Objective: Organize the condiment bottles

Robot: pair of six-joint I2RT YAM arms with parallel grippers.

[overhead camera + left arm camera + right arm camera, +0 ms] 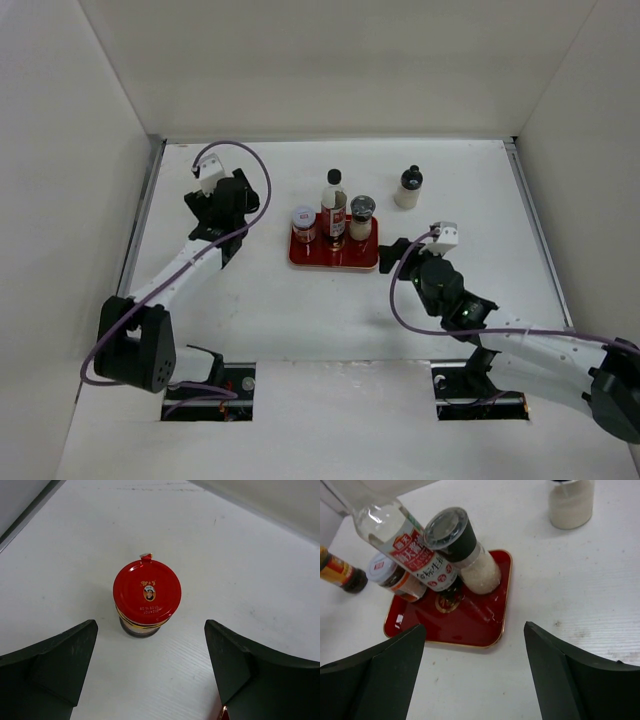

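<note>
Left arm (pixel 185 265) and right arm (pixel 540 345) extended, jaws wide open.

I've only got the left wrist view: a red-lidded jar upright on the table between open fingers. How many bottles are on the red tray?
Observer: Three: a pale-lidded jar, a tall clear black-capped bottle and a grey-lidded shaker, all upright on the red tray.
Operator: Any others off it?
Observer: One white black-capped bottle, upright on the table beyond the tray's far right corner.
Operator: And the other arm?
Observer: The right gripper hangs open and empty beside the tray's right edge.
</note>
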